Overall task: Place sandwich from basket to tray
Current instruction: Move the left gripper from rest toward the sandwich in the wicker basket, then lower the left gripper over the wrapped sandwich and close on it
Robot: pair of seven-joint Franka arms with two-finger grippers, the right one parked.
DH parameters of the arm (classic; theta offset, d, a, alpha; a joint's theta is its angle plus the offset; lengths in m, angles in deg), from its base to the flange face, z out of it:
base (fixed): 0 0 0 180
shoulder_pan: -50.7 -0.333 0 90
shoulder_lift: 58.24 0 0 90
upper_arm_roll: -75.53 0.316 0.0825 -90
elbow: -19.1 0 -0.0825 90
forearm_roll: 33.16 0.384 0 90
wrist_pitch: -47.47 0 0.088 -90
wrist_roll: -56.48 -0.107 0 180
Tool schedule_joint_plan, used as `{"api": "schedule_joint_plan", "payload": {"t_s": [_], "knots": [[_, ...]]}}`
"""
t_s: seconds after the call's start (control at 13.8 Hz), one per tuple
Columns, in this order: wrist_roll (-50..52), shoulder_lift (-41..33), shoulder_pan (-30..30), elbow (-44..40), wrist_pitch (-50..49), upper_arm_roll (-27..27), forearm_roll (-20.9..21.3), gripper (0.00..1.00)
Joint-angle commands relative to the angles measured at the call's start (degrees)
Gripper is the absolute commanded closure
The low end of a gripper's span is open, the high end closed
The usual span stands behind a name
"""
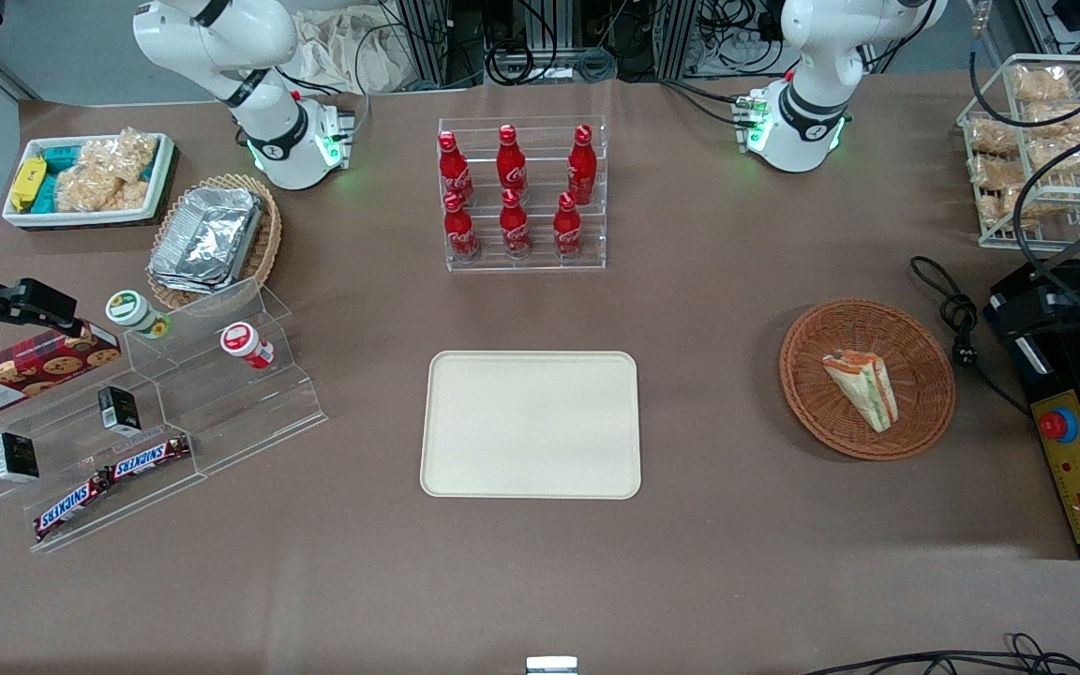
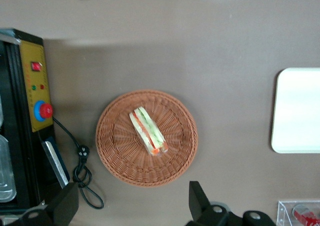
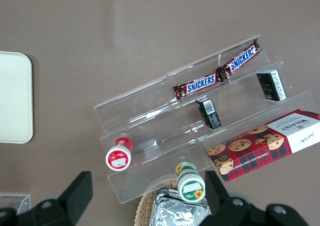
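The sandwich (image 1: 863, 389) (image 2: 147, 131), a clear-wrapped wedge with orange-red and green layers, lies on its side in the round brown wicker basket (image 1: 802, 375) (image 2: 115, 146), toward the working arm's end of the table. The cream tray (image 1: 531, 422) (image 2: 300, 111) lies bare at the table's middle. In the left wrist view my gripper (image 2: 132, 208) hangs high over the bare table just off the basket's rim, farther from the front camera than the sandwich. Its black fingers (image 2: 200, 201) stand wide apart, open, with nothing between them.
A black and yellow control box with a red button (image 1: 1074, 450) (image 2: 39, 94) and a coiled black cable (image 1: 948, 300) (image 2: 82, 173) lie beside the basket. A rack of red bottles (image 1: 521, 197) stands farther back than the tray. A wire rack of bagged snacks (image 1: 1037, 150) stands at the table's corner.
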Motion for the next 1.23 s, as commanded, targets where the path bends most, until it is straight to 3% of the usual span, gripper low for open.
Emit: {"api": "schedule_joint_plan", "payload": {"t_s": [0.0, 0.22, 0.58, 0.8, 1.16], "knots": [[-0.42, -0.07, 0.39, 6.40, 0.11, 0.45, -0.13, 0.01], [1.68, -2.26, -0.05, 16.59, 6.85, 0.80, 0.05, 0.02], [15.01, -5.87, -1.02, 37.60, 27.06, 0.98, 0.05, 0.02], [22.07, -3.86, -1.64, 43.59, 36.21, 0.98, 0.14, 0.03], [23.22, 0.18, -2.86, 49.58, 47.03, 1.16, 0.22, 0.03]]}}
